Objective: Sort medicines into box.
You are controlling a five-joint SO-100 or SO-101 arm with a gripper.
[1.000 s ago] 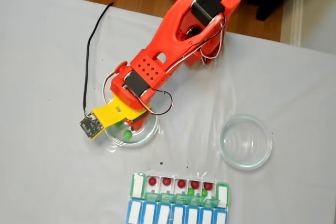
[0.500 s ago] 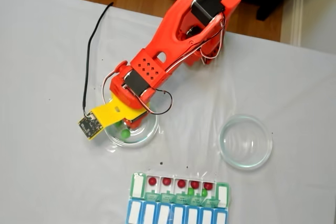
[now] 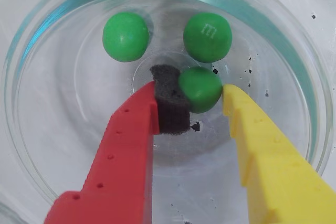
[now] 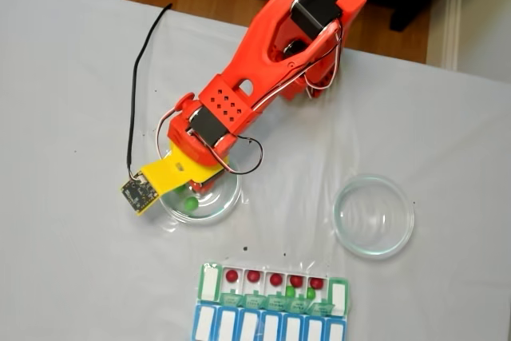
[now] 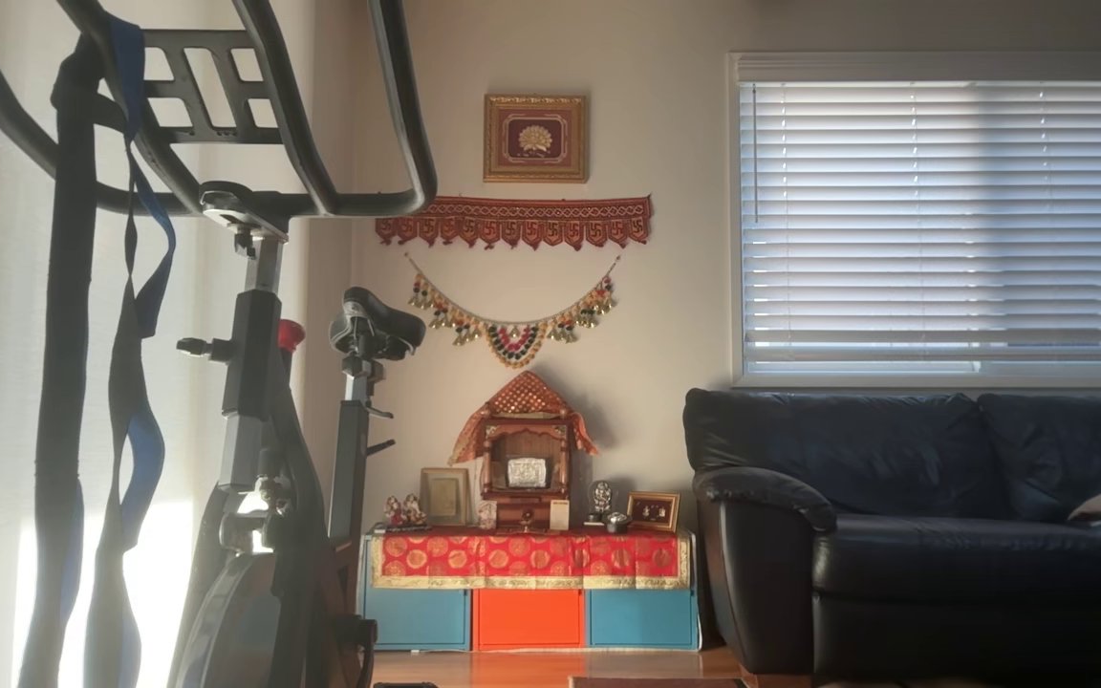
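In the wrist view three green medicines lie in a clear round dish. Two of them sit free at the far side. The third is pinched between the black foam pad on the red finger and the yellow finger; my gripper is shut on it, low in the dish. From the fixed view my gripper reaches into the left dish. The box lies at the front, with several red medicines in its compartments and green ones by the lids.
A second clear dish stands to the right with nothing in it. A blue-lidded row lies along the box's front. A black cable trails left of the orange arm. Tiny black specks dot the white cloth.
In the fixed view the visible green ball has shifted slightly left inside the dish. The arm has barely moved.
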